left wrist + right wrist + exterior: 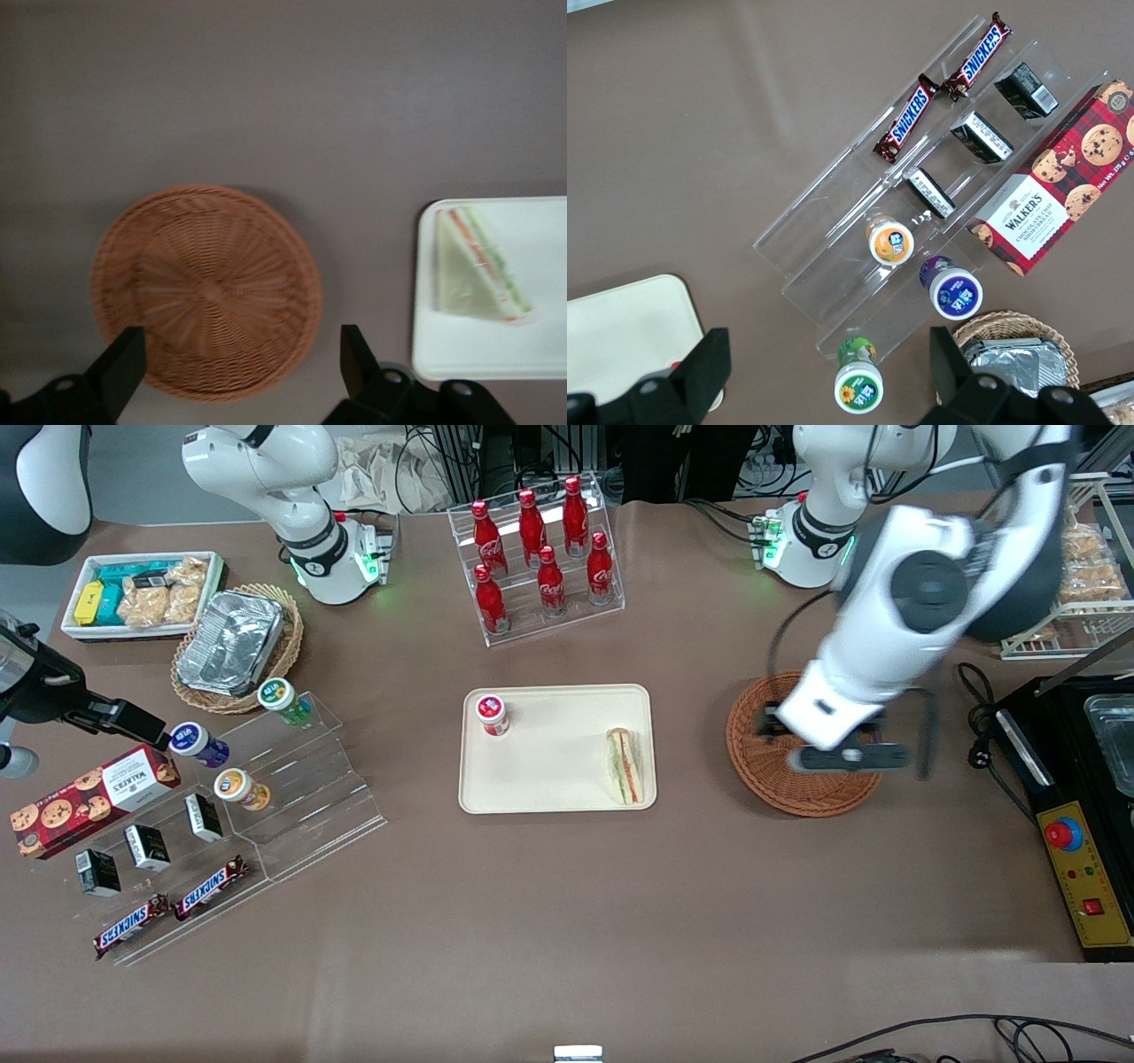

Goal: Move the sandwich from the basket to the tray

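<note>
Sandwich (625, 766) lies on tray (556, 749), clear of the fingers; gripper (833, 744) spread, holding nothing, above bare basket (206, 290). Placement looks done; next, retreat.

Six red cola bottles (540, 549) stand in a clear rack on the brown counter (549, 921). Toward the parked arm's end, a stepped acrylic stand (266, 815) holds two Snickers bars (168, 912) and small cups, with a Walkers cookie box (93, 797) beside it.

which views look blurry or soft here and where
Front view: the working arm and its gripper above the basket are motion-smeared; the sandwich and tray are crisp. Left wrist view: soft throughout, open fingers dark.
</note>
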### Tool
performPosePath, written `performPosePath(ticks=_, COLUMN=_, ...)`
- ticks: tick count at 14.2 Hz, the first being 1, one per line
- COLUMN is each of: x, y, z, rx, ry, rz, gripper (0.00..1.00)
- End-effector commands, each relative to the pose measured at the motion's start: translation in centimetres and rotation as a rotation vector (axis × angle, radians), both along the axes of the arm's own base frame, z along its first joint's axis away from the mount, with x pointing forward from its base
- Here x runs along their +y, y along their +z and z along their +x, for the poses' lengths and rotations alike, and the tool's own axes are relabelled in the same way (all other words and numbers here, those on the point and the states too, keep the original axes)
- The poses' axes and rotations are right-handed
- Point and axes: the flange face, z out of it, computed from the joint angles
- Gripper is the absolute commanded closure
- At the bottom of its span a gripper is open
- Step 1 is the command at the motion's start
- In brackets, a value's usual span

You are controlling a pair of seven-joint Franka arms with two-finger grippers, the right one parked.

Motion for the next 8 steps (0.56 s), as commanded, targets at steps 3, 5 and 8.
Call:
performPosePath(ticks=3, x=6.4, y=4.8, z=-0.1, rx=-0.048, ry=0.036, rz=0.000, gripper=0.01)
performPosePath(ticks=5, x=9.8, y=6.7, z=-0.2, rx=-0.078, ry=0.114, rz=-0.012, gripper=0.01)
performPosePath(ticks=8, x=11.4, y=8.2, z=-0.7, rx=-0.079, ry=0.139, rz=-0.002, gripper=0.01)
